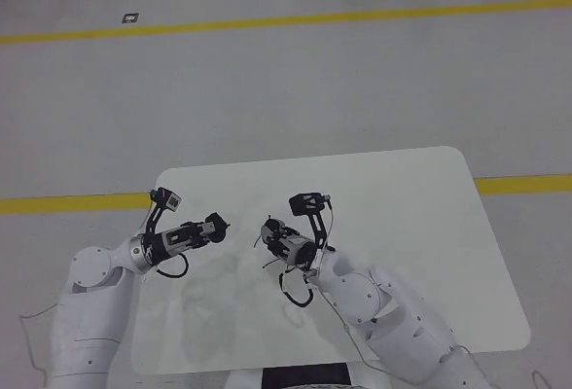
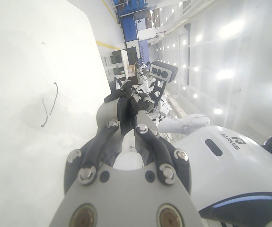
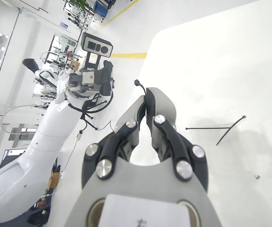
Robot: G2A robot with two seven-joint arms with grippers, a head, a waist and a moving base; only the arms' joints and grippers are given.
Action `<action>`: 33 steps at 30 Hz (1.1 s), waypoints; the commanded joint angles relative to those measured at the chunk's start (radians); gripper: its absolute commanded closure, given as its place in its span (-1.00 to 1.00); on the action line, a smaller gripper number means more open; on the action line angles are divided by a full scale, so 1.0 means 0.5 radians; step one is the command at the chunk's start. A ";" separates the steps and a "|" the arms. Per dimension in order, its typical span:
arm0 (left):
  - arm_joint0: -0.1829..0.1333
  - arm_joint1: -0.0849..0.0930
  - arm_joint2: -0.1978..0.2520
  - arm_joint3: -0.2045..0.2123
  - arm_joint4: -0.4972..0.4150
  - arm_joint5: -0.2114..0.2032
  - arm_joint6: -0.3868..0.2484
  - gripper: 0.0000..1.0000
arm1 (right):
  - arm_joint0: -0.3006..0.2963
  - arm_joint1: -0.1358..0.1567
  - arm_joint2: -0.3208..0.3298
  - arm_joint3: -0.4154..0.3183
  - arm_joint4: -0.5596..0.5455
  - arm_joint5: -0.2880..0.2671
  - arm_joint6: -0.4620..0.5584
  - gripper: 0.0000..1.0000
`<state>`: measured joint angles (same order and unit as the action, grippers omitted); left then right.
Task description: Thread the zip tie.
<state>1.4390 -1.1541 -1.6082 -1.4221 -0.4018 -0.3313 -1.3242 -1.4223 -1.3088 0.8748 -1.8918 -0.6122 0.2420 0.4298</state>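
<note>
Item under task: a thin black plastic zip tie (image 3: pixel 139 83), held above the white, rounded-corner tabletop (image 1: pixel 403 194). The right pincer (image 3: pixel 146 100) is clamped on it. Its ribbed black pads are pressed together on the strap, and the small square locking head projects just past the fingertips.

Governing relation: the tie's head end sticks out at an angle to the right pincer's fingers, pointing toward the far side of the table, not at the left pincer (image 2: pixel 126 102). The two pincers face one another, near but apart. The left arm is the nearer free arm to the head.

The left pincer's grey fingers are drawn together. Whether a strap end is nipped between its pads cannot be told.

Two spare black zip ties (image 3: pixel 230 126) lie flat and crossed on the tabletop, apart from both pincers.

Judgement: threading calls for close alignment, since the strap is slender and likely springy.
</note>
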 commanded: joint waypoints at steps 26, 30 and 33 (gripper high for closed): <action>-0.011 0.014 0.201 0.070 0.004 -0.017 0.068 1.00 | -0.074 -0.004 0.020 -0.071 -0.245 0.169 -0.174 1.00; -0.011 0.014 0.201 0.070 0.004 -0.017 0.068 1.00 | -0.074 -0.004 0.020 -0.071 -0.245 0.169 -0.174 1.00; -0.011 0.014 0.201 0.070 0.004 -0.017 0.068 1.00 | -0.074 -0.004 0.020 -0.071 -0.245 0.169 -0.174 1.00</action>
<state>1.4334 -1.1472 -1.5075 -1.3871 -0.3996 -0.3400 -1.2903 -1.4595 -1.3106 0.8846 -1.9272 -0.7348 0.3265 0.3429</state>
